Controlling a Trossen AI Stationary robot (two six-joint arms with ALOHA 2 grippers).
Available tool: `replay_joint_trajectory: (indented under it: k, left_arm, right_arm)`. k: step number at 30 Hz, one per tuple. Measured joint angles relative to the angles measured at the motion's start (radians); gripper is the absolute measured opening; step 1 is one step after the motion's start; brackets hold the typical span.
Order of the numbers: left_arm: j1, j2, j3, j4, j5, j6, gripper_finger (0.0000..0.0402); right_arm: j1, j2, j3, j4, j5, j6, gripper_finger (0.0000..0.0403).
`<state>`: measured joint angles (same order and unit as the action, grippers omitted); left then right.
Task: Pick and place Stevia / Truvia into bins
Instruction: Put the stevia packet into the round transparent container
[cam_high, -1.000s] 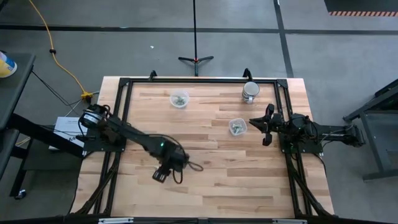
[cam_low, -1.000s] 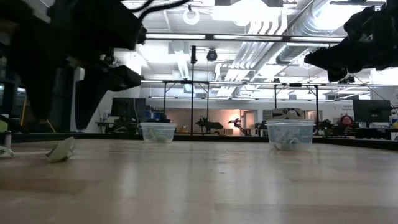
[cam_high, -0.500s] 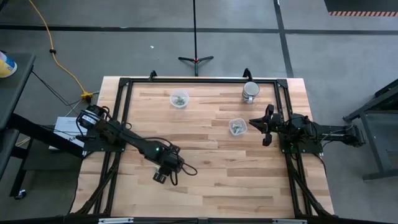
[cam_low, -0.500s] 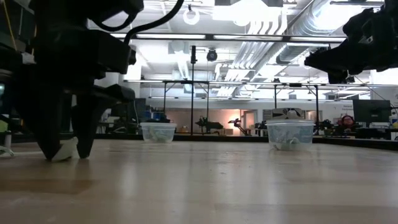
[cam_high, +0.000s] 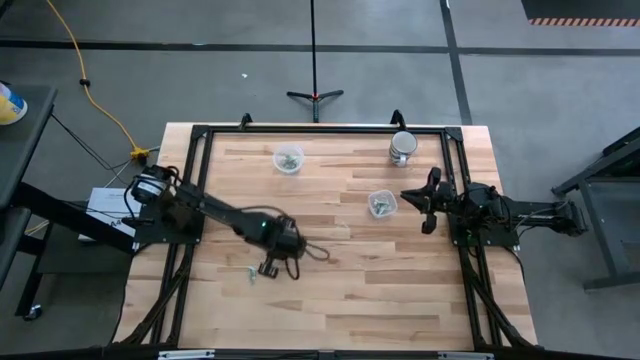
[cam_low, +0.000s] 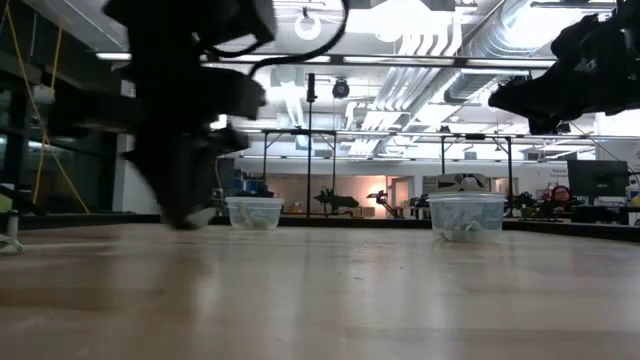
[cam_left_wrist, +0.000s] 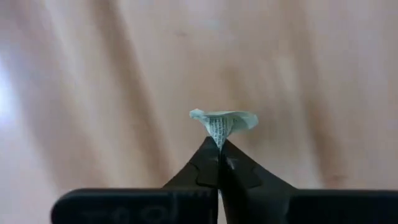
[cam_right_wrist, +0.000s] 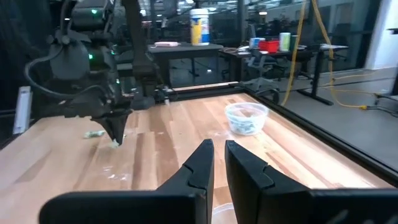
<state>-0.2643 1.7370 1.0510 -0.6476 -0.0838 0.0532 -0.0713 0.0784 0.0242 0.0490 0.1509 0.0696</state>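
My left gripper (cam_high: 268, 266) stands over the near left of the table, shut on a small green-and-white Stevia packet (cam_left_wrist: 221, 120). The same packet shows at its fingertips in the right wrist view (cam_right_wrist: 115, 143). Another packet (cam_high: 252, 272) lies flat on the wood just beside it. Two clear cups serve as bins: one at the far side (cam_high: 289, 160), one right of centre (cam_high: 382, 204), both with packets inside. My right gripper (cam_high: 408, 196) waits just right of the nearer cup, shut and empty. My left gripper pinches the packet's middle (cam_left_wrist: 219, 133) between its two fingertips, coming from above and pointing down. The paper is crumpled in the pinch, and its ends (cam_left_wrist: 242, 118) flare out to both sides beyond the fingertips. The packet hangs under the fingertips, close over the wood.
A shiny metal mug (cam_high: 402, 147) stands at the far right, behind the nearer cup. A black frame (cam_high: 300, 128) runs along the table's far and side edges. Bare wood lies between the two arms and along the near edge.
My left gripper has come down around the packet on the table, shut on it, then risen and moved toward the far edge and a little right, taking the packet along. The other packet has stayed where it lay.
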Motion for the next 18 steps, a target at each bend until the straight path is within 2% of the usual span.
replay_joint_trajectory:
  k: [6,13,18]
  left_arm:
    - [0.17,-0.006,0.09,-0.004,-0.023,0.215,0.0021]
    - [0.399,-0.007,0.178,-0.07,-0.156,0.341,0.0028]
    - [0.586,-0.007,0.208,-0.062,-0.167,0.361,0.0022]
  right_arm:
    - [0.0,0.0,0.0,0.0,0.059,0.0,0.0032]
    - [0.0,0.0,0.0,0.0,0.06,0.0,0.0032]
    - [0.0,0.0,0.0,-0.001,0.06,0.001,0.0032]
